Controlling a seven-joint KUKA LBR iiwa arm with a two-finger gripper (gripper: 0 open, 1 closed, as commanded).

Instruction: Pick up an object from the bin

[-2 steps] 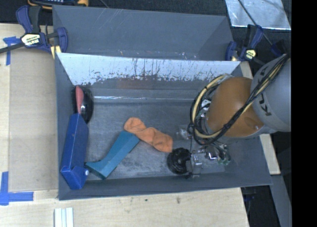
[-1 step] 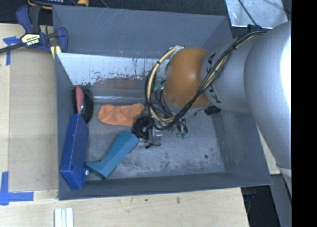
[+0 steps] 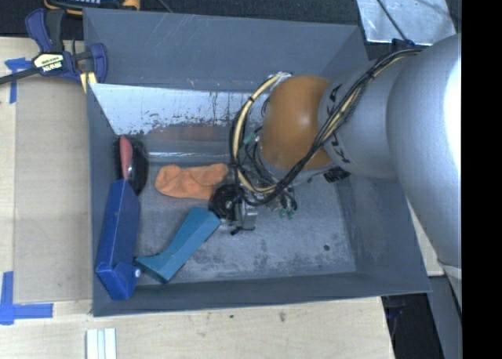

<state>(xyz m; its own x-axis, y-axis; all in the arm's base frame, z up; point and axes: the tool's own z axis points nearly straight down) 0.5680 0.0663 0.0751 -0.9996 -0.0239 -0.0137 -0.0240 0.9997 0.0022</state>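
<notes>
The gripper [image 3: 234, 210] is low over the middle of the bin [image 3: 329, 252], at the upper-right end of a teal, L-shaped plastic piece [image 3: 184, 246]. That piece lies flat. Its long axis runs diagonally from a short foot near the bin's front-left corner up and to the right, ending at the gripper. From the gripper, the rest of the piece lies down and to the left.

A crumpled orange cloth [image 3: 188, 179] lies just beside the gripper, up and to its left (close enough, I judge, to catch if the gripper goes astray). A long dark-blue box [image 3: 118, 240] and a red-and-black brush [image 3: 129, 161] lie along the left wall, well apart from it.

The wrist and its cables hide the tip, so I cannot tell how wide the gripper stands. It probably touches the teal piece's end, but I cannot tell whether it grips it.
</notes>
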